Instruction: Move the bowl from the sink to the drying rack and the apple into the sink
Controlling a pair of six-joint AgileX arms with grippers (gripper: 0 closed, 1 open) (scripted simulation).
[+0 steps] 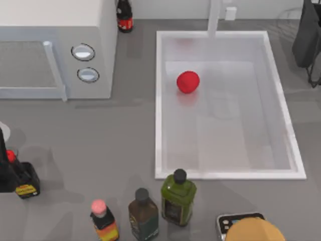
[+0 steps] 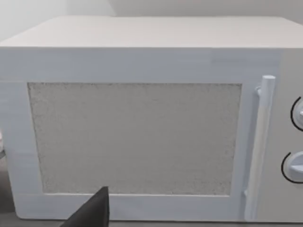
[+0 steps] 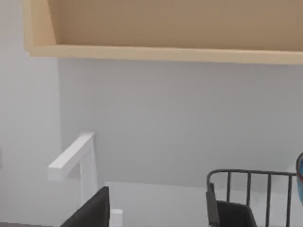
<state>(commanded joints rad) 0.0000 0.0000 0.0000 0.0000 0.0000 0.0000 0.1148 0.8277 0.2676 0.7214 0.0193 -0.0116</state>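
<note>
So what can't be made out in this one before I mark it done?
- Bowl: right wrist view's edge cuts all but a blue sliver beside the drying rack; its seating is unclear.
- Left gripper: at the top view's left edge; finger state unreadable.
- Right gripper: cropped at the top view's right edge.
- Apple lies plainly in the sink.

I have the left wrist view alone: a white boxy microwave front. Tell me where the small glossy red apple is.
Observer: The apple lies inside the large white rectangular sink, in the half nearer the white faucet post.
Operator: Now report the round deep blue bowl.
Observer: A sliver of the bowl shows in the right wrist view beside a dark wire rack; I cannot tell whether it rests on it.
Operator: Give me the arms.
Observer: The right arm is at the top view's upper right, the left arm at its left edge.
</note>
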